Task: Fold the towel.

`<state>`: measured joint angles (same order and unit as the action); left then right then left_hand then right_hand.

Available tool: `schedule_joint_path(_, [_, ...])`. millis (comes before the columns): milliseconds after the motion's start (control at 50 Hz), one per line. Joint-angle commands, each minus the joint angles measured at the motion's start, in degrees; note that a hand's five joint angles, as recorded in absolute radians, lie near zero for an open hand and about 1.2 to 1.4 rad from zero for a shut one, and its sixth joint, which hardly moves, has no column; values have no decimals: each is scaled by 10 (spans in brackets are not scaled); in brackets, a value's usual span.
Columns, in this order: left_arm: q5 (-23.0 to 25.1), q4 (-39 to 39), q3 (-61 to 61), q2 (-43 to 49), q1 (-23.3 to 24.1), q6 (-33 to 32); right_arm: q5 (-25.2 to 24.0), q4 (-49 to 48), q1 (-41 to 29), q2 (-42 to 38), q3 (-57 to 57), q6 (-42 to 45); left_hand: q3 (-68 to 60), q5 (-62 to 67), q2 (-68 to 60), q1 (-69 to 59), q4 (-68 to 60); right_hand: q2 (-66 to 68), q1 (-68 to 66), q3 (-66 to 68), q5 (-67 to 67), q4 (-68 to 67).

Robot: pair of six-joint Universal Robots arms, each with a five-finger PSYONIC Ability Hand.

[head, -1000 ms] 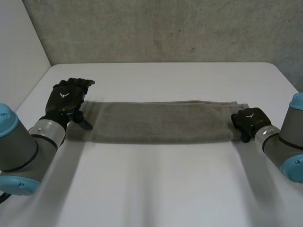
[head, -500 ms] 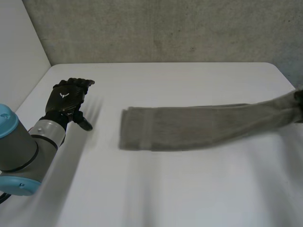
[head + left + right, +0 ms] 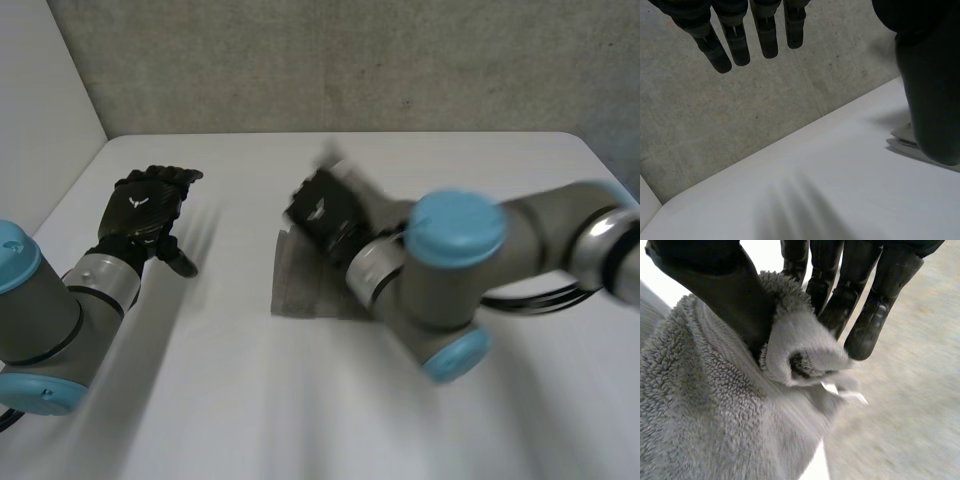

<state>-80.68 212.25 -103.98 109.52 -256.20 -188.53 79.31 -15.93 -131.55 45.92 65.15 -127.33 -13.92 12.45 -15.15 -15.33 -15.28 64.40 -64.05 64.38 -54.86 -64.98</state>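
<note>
Right wrist view shows the grey fluffy towel (image 3: 710,415) close up: one rolled end of it, with a small white label on it, is pinched between the thumb and the curled fingers of the black right robot hand (image 3: 730,290), and the rest of the cloth hangs below the palm. From the head view, a patch of the same towel (image 3: 305,290) lies on the white tabletop (image 3: 300,410) near its middle, partly under the right robot hand (image 3: 325,210) and the grey forearm with its light-blue cap (image 3: 457,228), which hide the rest of the cloth. Well apart from the towel, toward the tabletop's left edge, the black left robot hand (image 3: 145,205) holds nothing. Its own wrist view shows its fingers (image 3: 740,45) straight and spread, clear of the surface. A grey concrete wall (image 3: 350,60) stands behind the tabletop.
</note>
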Motion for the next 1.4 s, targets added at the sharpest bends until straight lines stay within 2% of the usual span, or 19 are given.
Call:
schedule_joint_path(20, [2, 2, -6, 0, 0, -1, 42, 3, -27, -39, 7, 11, 37, -122, 49, 51, 51, -493, 489, -493, 497, 499])
schedule_joint_path(40, [2, 1, -6, 1, 1, -1, 62, 3, -24, -38, 7, 8, 37, -122, 49, 51, 51, -544, 541, -544, 549, 550])
schedule_joint_path(120, [2, 1, -7, 1, 2, -2, 98, 6, -20, -15, 14, -1, 37, -122, 49, 51, 51, -544, 541, -544, 549, 550])
schedule_joint_path(160, [2, 1, -8, 0, 3, -1, 113, 7, -7, 56, 51, -28, 37, -122, 49, 51, 51, -544, 541, -544, 549, 550])
schedule_joint_path(240, [3, 0, -9, -1, 18, -2, 110, 6, 14, 119, 105, -78, 37, -122, 49, 51, 51, -544, 541, -544, 549, 550])
schedule_joint_path(280, [3, 0, -9, -2, 25, -2, 109, 7, 43, 165, 156, -144, 37, -122, 49, 51, 51, -544, 541, -544, 549, 550])
schedule_joint_path(400, [5, 0, -9, -9, 50, -3, 99, 1, 109, 210, 245, -217, 37, -122, 49, 51, 51, -544, 541, -544, 549, 550])
schedule_joint_path(440, [7, 0, -8, -10, 57, -4, 67, -3, 145, 209, 293, -230, 37, -122, 49, 51, 51, -544, 541, -544, 549, 550])
schedule_joint_path(520, [7, 0, -2, -4, 76, -6, 23, -9, 185, 205, 322, -232, 34, -119, 46, 48, 47, -498, 494, -498, 502, 504])
schedule_joint_path(600, [7, 1, 1, 2, 88, -8, -19, -12, 219, 165, 324, -236, 25, -111, 38, 39, 39, -357, 353, -357, 361, 363])
schedule_joint_path(680, [7, 1, 3, 13, 96, -8, -24, -14, 225, 132, 320, -232, 29, -114, 41, 43, 42, -281, 277, -281, 285, 287])
schedule_joint_path(720, [7, 1, 1, 14, 96, -8, -25, -13, 237, 122, 312, -233, 30, -116, 43, 44, 44, -148, 145, -148, 153, 154])
schedule_joint_path(840, [6, 1, -4, 13, 94, -8, -30, -13, 252, 116, 306, -239, 34, -119, 46, 48, 47, -25, 22, -25, 30, 31])
schedule_joint_path(880, [6, 1, -5, 14, 94, -8, -30, -12, 260, 106, 303, -239, 35, -121, 48, 49, 49, 141, -144, 141, -136, -135])
schedule_joint_path(1000, [5, 1, -11, 12, 93, -8, -23, -11, 271, 112, 310, -240, 37, -122, 49, 51, 51, 156, -159, 156, -151, -150])
schedule_joint_path(1180, [5, 1, -18, 4, 91, -8, -21, 8, 321, 179, 355, -231, 37, -122, 49, 51, 51, 156, -159, 156, -151, -150])
schedule_joint_path(1220, [5, 1, -17, 4, 90, -8, -23, 21, 331, 183, 358, -217, 35, -121, 48, 49, 49, 156, -159, 156, -151, -150])
schedule_joint_path(1300, [5, 1, -13, 3, 88, -8, -28, 76, 353, 203, 342, -124, 37, -122, 49, 51, 51, 156, -159, 156, -151, -150])
schedule_joint_path(1400, [3, 1, 1, -14, 88, -6, -27, 105, 322, 232, 300, -60, 37, -122, 49, 51, 51, 156, -159, 156, -151, -150])
